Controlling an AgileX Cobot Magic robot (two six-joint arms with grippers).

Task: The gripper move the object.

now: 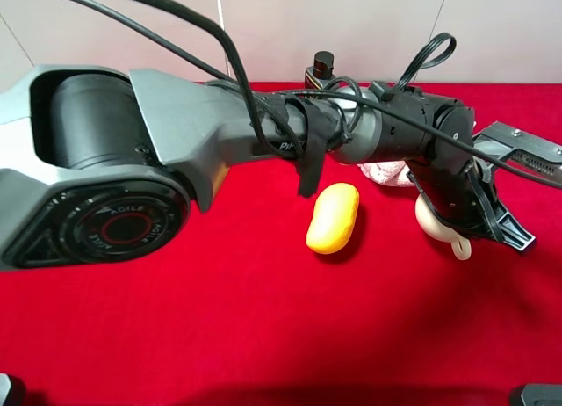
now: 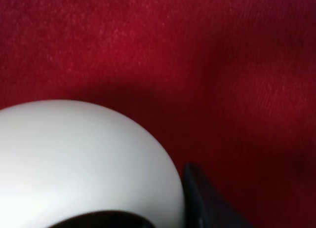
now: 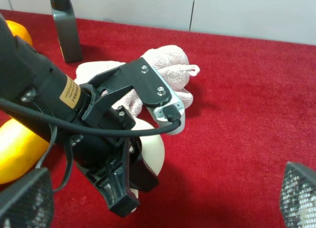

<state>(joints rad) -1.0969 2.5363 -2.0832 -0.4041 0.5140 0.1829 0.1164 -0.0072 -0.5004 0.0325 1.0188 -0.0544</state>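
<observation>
The object, a cream-white round pitcher (image 1: 432, 217), sits low over the red cloth at the right, beside the pink towel; its loop handle (image 1: 461, 248) sticks out below. My left gripper (image 1: 492, 228) has reached across the middle and its black jaws are closed on the pitcher. The right wrist view shows that claw (image 3: 129, 181) clamped on the white body (image 3: 150, 149). In the left wrist view the pitcher (image 2: 79, 159) fills the lower left of the frame with one dark finger (image 2: 200, 203) against it. My right gripper (image 3: 161, 193) hangs above, open and holding nothing.
A yellow mango (image 1: 334, 217) lies just left of the pitcher. A pink rolled towel (image 3: 165, 70) rests right behind it. A dark bottle (image 3: 66, 25) stands further back. The red cloth (image 1: 263, 336) covers the table.
</observation>
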